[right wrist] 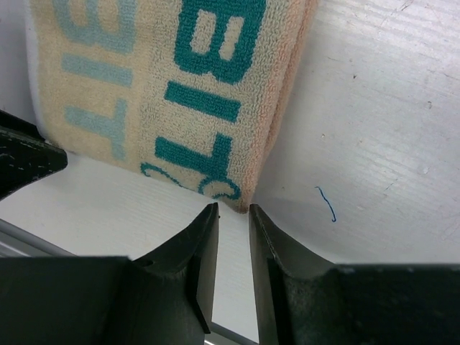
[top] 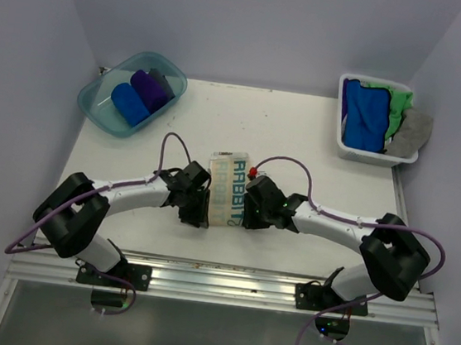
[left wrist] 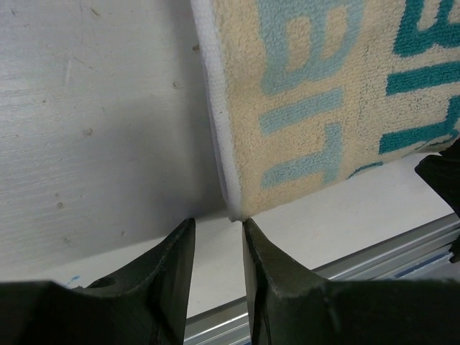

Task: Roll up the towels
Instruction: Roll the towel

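I see the cream towel (top: 228,191) lying flat in the middle of the table (top: 316,149). Its 2 near corners sit just beyond my left gripper (left wrist: 218,226) and right gripper (right wrist: 233,212). Both are slightly open, holding nothing. I should pinch both corners evenly, then roll straight and tight.

Saw cream towel (top: 228,191), teal-lettered, folded flat on bench (top: 316,149). Noted blue towel (top: 130,104) and purple towel (top: 150,88) rolled far left, crumpled towels (top: 363,117) far right.

Table (top: 303,122): white, scuffed, beneath left gripper (left wrist: 218,228) and right gripper (right wrist: 233,213)
Walls (top: 255,25): 3, pale lilac, beyond and beside them
Rail (top: 227,279): aluminium, behind them
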